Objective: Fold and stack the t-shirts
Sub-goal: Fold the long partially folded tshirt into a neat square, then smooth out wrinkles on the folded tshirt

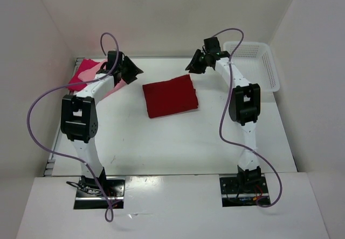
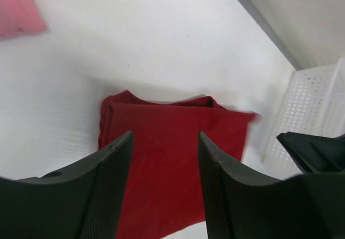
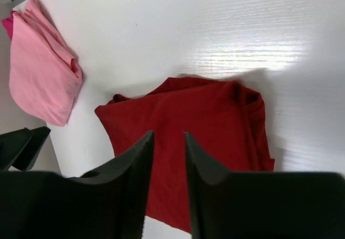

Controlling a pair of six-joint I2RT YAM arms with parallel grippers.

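**folded dark red t-shirt between two open hands**

the dark red t-shirt (image 1: 170,96) lies folded into a compact, slightly skewed rectangle on the white desk (image 1: 178,142). its layered edges show along one side in both wrist views. the left hand (image 2: 164,136) sits off the shirt's far left corner, its jaws apart with nothing between them, and only red cloth shows through the gap. the right hand (image 3: 168,136) sits off the shirt's far right corner, its jaws parted by a narrower gap and likewise empty. neither hand touches the shirt. well to the left of the dark red shirt, near the desk's far left corner, the light pink t-shirt (image 3: 43,72) lies folded on top of the crimson-pink t-shirt (image 1: 83,67), whose edge shows from beneath it. the left arm partly covers this pair in the top view. to the right of the dark red shirt, beyond the right hand, stands a white mesh basket (image 1: 269,67).
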